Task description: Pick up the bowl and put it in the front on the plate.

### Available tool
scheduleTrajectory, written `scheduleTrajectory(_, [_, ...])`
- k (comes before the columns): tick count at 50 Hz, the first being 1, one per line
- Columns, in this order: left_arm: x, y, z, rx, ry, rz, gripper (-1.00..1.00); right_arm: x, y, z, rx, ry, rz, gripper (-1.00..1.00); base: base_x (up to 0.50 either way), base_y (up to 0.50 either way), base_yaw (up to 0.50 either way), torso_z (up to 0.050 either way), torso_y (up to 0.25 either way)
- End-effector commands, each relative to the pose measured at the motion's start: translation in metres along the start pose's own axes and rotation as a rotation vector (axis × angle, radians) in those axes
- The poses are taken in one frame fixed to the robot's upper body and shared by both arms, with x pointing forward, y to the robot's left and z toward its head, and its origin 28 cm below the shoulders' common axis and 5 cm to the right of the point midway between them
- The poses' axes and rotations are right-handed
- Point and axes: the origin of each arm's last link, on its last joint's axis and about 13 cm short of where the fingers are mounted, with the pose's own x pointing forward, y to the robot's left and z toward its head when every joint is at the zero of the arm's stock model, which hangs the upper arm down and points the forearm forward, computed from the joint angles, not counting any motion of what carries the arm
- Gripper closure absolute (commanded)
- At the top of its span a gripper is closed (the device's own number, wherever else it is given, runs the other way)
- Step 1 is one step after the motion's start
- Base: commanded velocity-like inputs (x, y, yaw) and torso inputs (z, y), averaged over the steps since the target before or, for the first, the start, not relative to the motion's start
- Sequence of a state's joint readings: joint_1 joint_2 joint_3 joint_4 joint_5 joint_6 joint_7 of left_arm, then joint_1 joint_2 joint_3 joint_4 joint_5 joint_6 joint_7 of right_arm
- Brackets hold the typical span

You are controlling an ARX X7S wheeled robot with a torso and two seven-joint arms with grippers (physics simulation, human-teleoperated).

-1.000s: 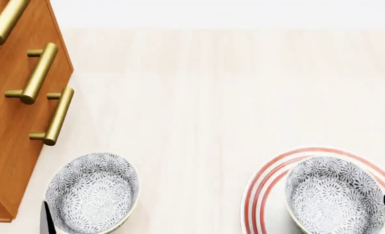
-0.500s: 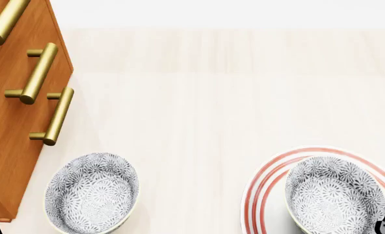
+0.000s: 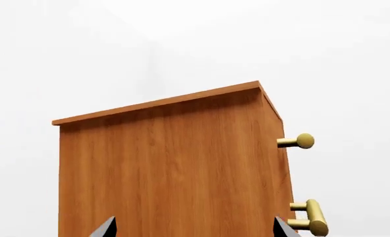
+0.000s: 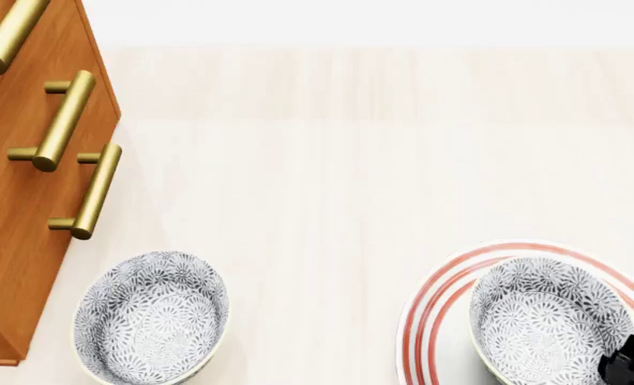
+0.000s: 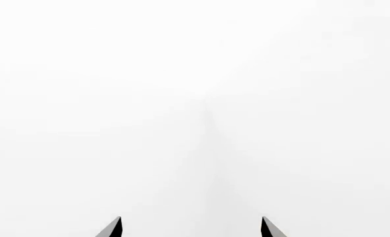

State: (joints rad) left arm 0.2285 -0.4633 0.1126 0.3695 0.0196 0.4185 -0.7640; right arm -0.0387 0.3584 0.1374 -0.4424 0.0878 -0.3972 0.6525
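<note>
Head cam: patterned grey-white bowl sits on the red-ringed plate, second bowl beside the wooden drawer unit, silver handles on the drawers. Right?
Not quite: the handles are brass-gold, not silver, as the head view shows. The rest holds: one grey floral bowl on the red-ringed white plate, another beside the wooden drawer unit.

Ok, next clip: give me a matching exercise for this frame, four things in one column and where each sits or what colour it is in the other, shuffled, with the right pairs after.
Things:
1. bowl on the right
2. bowl on the left
3. cabinet handles
4. plate

Descriptions:
A. brass coloured, on the wooden cabinet front
B. white with red rings at the rim
C. sitting on the plate
D. on the bare table beside the cabinet

Pairs: 1-C, 2-D, 3-A, 4-B
</note>
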Motion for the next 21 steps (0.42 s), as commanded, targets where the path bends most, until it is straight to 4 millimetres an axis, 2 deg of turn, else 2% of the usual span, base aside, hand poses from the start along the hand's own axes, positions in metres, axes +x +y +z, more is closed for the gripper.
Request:
scheduleTrajectory(1, [0.0064, 0.0058, 0.0060, 0.031, -0.074, 0.046, -1.00, 0.0007, 0.0025, 0.0051, 0.012, -0.152, 0.028, -1.00, 0.00, 0.00, 0.00, 0.000, 0.000])
scheduleTrajectory(4, [0.0081, 0.0056, 0.0071, 0.033, -0.082, 0.051, -1.00, 0.0006, 0.0029, 0.0073, 0.002, -0.198, 0.039, -1.00, 0.00, 0.00, 0.00, 0.000, 0.000])
scheduleTrajectory(21, [0.0130, 0.0043, 0.0079, 0.045, -0.094, 0.069, -1.00, -0.0024, 0.0040, 0.0030, 0.002, -0.177, 0.012, -1.00, 0.00, 0.00, 0.00, 0.000, 0.000])
